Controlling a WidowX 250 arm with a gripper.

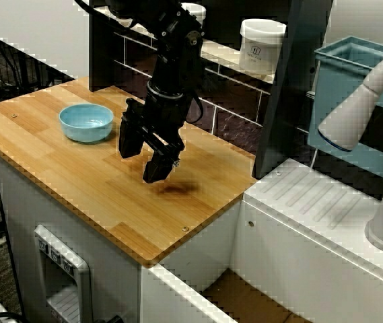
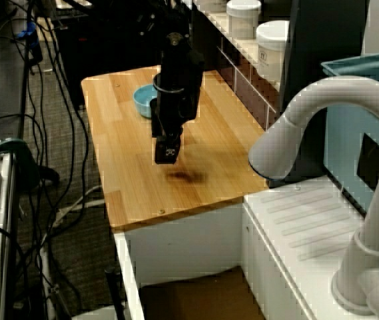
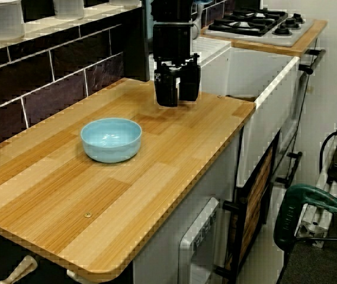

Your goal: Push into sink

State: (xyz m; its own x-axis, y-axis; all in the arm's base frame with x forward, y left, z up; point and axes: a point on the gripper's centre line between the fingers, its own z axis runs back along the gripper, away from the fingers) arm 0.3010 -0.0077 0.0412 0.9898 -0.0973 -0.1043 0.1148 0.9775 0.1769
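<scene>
A light blue bowl (image 1: 86, 122) (image 2: 144, 100) (image 3: 111, 139) stands upright and empty on the wooden counter (image 1: 77, 182), towards its far-left end. My black gripper (image 1: 141, 163) (image 2: 165, 155) (image 3: 178, 99) hangs just above the wood to the right of the bowl, between it and the sink, and does not touch the bowl. Its fingers are spread with nothing between them. The sink (image 1: 184, 289) (image 2: 126, 267) (image 3: 272, 80) drops away past the counter's right end, with white walls and a brown bottom.
White jars (image 1: 262, 44) stand on the shelf above the dark tiled backsplash (image 3: 50, 89). A teal bin (image 1: 353, 60) and a grey faucet (image 1: 366, 101) rise beside the ribbed white drainboard (image 1: 312, 202). A gas hob (image 3: 257, 23) lies beyond the sink.
</scene>
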